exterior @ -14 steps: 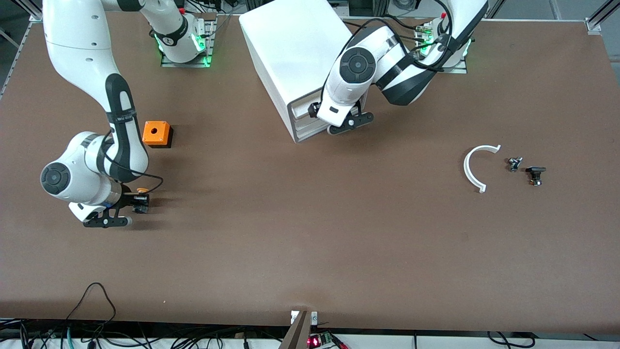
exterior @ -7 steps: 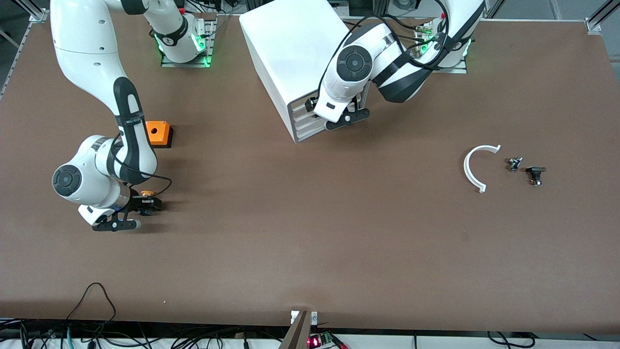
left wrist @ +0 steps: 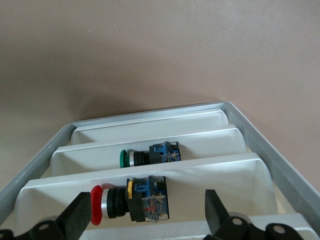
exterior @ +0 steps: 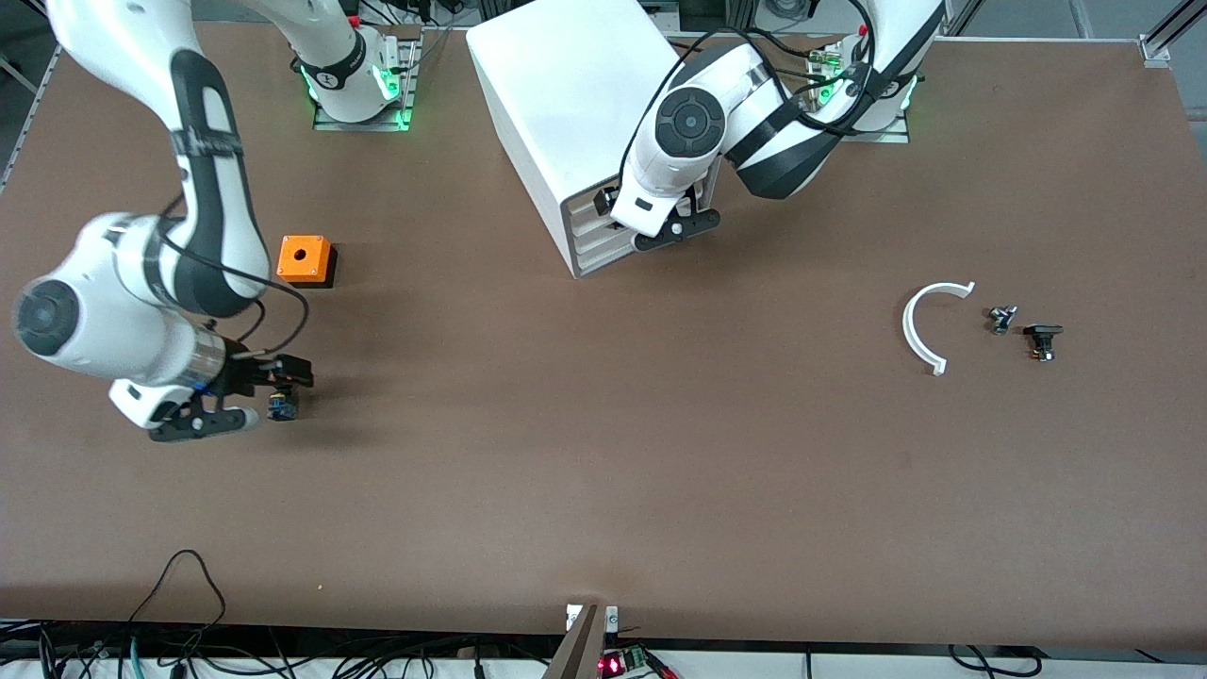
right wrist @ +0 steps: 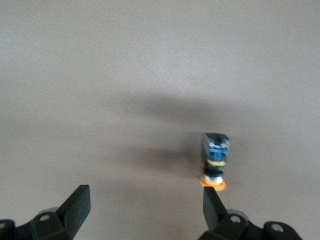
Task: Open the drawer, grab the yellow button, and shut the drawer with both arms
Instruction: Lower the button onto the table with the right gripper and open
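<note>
The button (exterior: 281,405), orange cap on a dark blue body, lies on its side on the table. It also shows in the right wrist view (right wrist: 216,155), beside one fingertip and not between the fingers. My right gripper (exterior: 278,387) (right wrist: 145,200) is open and empty, well above it. The white drawer cabinet (exterior: 566,104) stands at the robots' side of the table. Its drawer fronts (exterior: 589,236) stand partly pulled out. My left gripper (exterior: 608,209) (left wrist: 147,212) is open at those fronts, and a red-capped button (left wrist: 130,200) and a green-capped one (left wrist: 147,157) lie in the drawers.
An orange box with a hole (exterior: 304,259) sits farther from the front camera than the button. Toward the left arm's end lie a white arc (exterior: 924,325) and two small dark parts (exterior: 1001,319) (exterior: 1042,339).
My right gripper let go of the button, which now lies on the table, and the arm rose and swung toward its end. My left gripper barely moved at the cabinet front.
</note>
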You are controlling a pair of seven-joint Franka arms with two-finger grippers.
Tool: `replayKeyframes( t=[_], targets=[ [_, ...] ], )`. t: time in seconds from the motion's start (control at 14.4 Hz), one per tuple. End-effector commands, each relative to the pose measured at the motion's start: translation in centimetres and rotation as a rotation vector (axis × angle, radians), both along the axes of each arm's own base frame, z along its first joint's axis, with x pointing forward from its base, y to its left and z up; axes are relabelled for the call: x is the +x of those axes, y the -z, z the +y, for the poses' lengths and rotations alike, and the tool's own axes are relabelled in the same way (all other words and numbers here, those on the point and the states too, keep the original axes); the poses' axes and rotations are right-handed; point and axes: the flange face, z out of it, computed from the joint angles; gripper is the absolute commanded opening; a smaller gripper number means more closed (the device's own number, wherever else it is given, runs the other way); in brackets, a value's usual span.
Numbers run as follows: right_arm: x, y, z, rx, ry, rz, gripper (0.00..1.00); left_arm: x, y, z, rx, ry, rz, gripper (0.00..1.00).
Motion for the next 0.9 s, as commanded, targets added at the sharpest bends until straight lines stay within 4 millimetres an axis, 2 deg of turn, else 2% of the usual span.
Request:
replayKeyframes(
  t=[0.0,0.21,0.28,0.35,0.62,0.83],
  targets=[
    [-1.7,-4.7,0.6,-0.03,0.031,-0.018,1.0,-1.3,-1.0,-0.1,-0.005,0.017,0.032,1.0],
    [-3.5,-9.3,1.1,-0.089,0.084,-0.009,1.0,-0.9,-1.2,0.0,-0.011,0.014,0.028,1.0],
    [-4.5,-11.1,2.0,-0.081,0.091,-0.003,1.0,-0.1,-1.6,0.2,-0.022,0.024,0.012,1.0],
    [-5.3,-12.4,1.7,-0.062,0.13,0.009,1.0,1.5,-2.4,1.2,-0.043,0.035,-0.012,1.0],
    [-7.4,-17.0,1.8,-0.023,0.205,-0.002,1.0,8.2,-5.4,7.6,-0.069,0.089,-0.128,1.0],
    [-8.8,-20.0,1.6,-0.048,0.192,-0.044,1.0,11.9,-10.4,12.4,0.029,0.257,-0.179,1.0]
  ],
)
